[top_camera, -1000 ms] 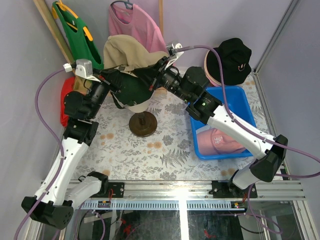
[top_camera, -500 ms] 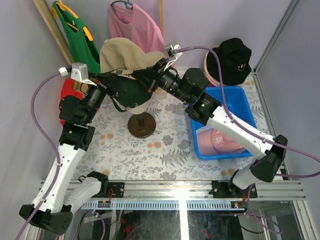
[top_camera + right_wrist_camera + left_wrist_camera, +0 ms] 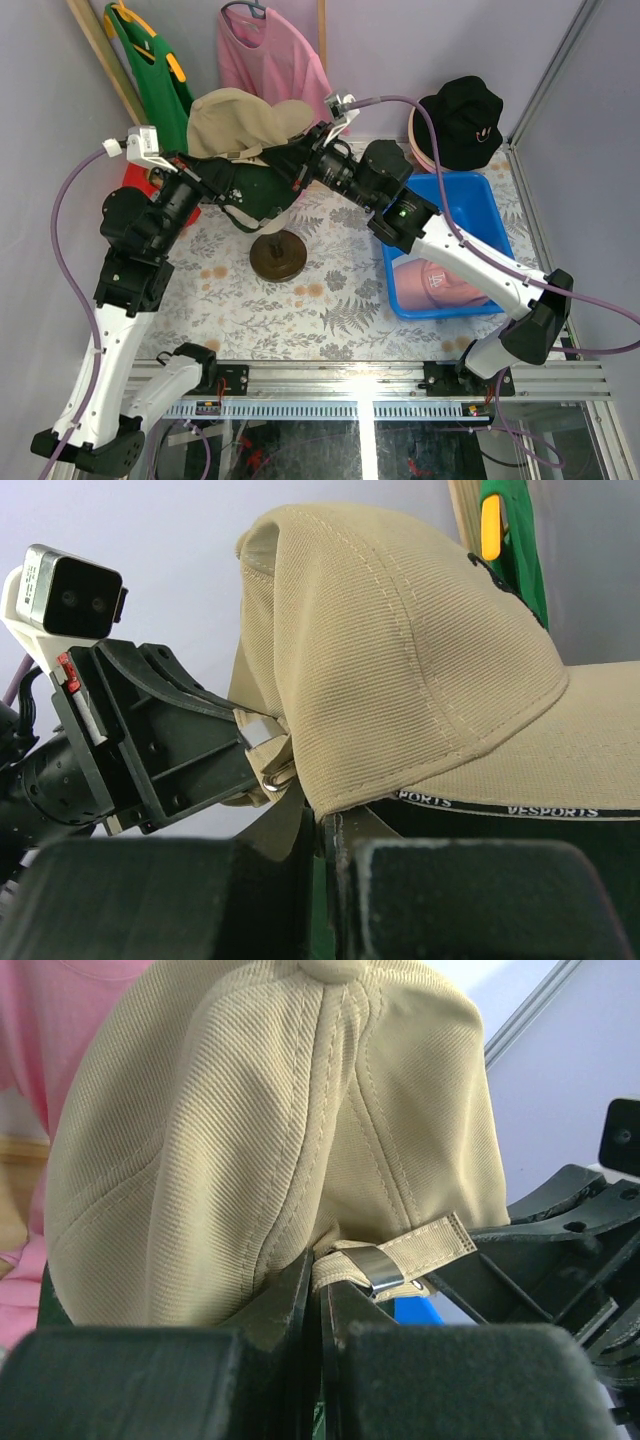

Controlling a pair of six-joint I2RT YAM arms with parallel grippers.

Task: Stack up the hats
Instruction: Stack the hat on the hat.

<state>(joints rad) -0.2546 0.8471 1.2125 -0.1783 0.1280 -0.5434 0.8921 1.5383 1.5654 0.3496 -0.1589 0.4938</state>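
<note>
Pink cap [image 3: 437, 280] waits in the blue bin [image 3: 495, 215] up front. Beyond, left tool [image 3: 318, 1280] and right tool [image 3: 322, 830] both pinch the tan cap [image 3: 240, 120] tight, over the green cap [image 3: 255, 190]. That's the stacking step; next, I reckon, lower it squarely, then release. Black bucket hat [image 3: 465, 115] sits behind.

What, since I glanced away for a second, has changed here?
The tan cap and the dark green cap under it have been drawn toward the front and a bit left, and the stand's base slid along with them. Left claw and right claw stay pinched on the tan cap. Black bucket hat and blue bin unchanged.
</note>
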